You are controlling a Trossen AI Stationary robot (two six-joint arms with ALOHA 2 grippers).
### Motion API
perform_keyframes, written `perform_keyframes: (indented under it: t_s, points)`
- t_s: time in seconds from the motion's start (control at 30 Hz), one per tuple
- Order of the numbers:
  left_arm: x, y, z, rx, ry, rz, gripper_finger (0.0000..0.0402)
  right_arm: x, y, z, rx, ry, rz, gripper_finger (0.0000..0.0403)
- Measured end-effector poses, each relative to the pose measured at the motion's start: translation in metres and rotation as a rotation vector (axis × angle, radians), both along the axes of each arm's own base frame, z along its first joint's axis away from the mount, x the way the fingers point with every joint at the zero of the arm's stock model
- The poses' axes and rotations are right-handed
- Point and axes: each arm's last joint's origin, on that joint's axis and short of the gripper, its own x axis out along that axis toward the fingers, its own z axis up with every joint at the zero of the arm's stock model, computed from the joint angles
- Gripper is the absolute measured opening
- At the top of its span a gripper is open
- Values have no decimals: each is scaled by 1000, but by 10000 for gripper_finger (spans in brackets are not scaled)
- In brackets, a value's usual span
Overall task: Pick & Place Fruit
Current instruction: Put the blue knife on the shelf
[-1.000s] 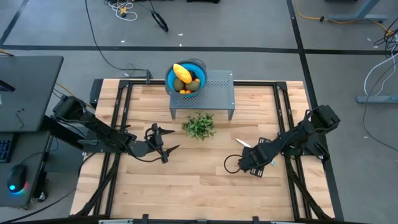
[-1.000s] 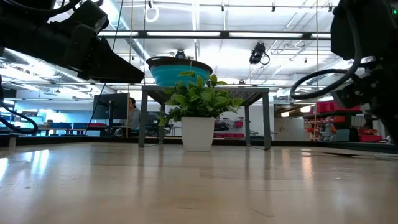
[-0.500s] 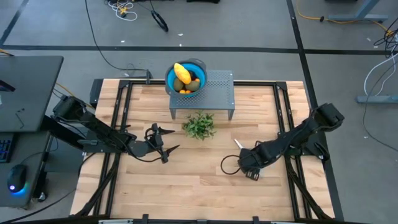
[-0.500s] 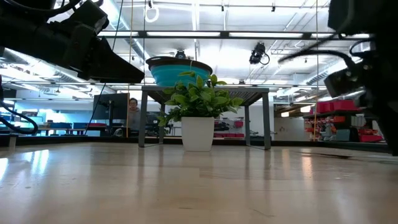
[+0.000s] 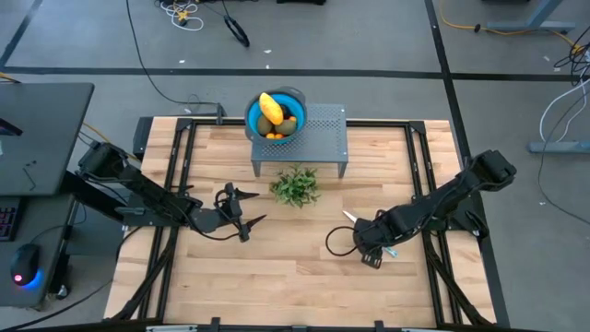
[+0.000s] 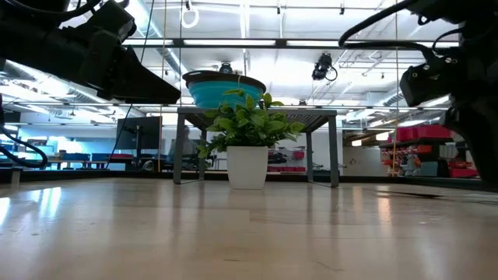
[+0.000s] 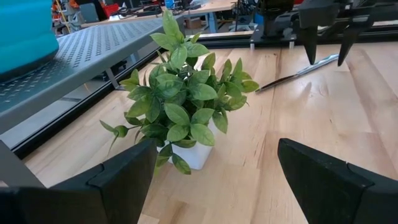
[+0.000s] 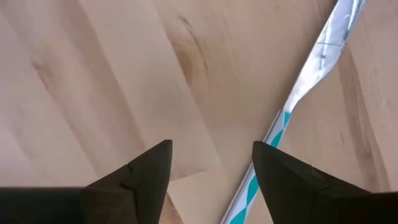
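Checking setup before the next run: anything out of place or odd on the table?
Mostly tidy. The fruit sits in the blue bowl on the metal shelf, and the potted plant stands upright. The one stray is a knife lying loose on the wood, right under the open right gripper. Nothing spilled or visibly damaged.

Even, bright overhead light fills the scene, coming from long ceiling strip lamps visible in the low view, and shadows are soft and short. The pale wooden tabletop carries a broad sheen in the low view, its near part soft and out of focus. In the wrist views the dark near fingers are crisp and the wood beyond is no sharper.
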Motion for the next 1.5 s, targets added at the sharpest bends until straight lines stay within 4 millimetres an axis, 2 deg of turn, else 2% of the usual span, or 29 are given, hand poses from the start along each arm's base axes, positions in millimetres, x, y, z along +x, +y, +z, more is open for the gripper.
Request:
perform_keyframes:
  t_s: [0.17,0.37,0.47,0.6,0.73,0.87,1.03,1.17,1.5]
  points:
    - [0,0,0,2,1,0,343,-4,-2,9,0,-25,0,232]
    - [0,0,0,2,1,0,343,-11,-11,38,23,-177,-12,232]
    - [0,0,0,2,1,0,343,-16,-18,51,-30,-267,-29,232]
    - [0,0,0,1,1,0,343,-14,-23,54,-56,-313,-73,232]
    - [0,0,0,-3,0,-3,343,-20,-26,46,-44,-190,-124,232]
    - [0,0,0,-3,1,-5,343,-31,-26,28,22,-76,-150,231]
    - [0,0,0,-3,3,-6,343,-39,-25,2,90,-62,-151,223]
    - [0,0,0,-3,1,-6,343,-45,-28,-11,82,-52,-152,217]
    - [0,0,0,-1,1,-3,343,-48,-31,-20,24,-34,-177,215]
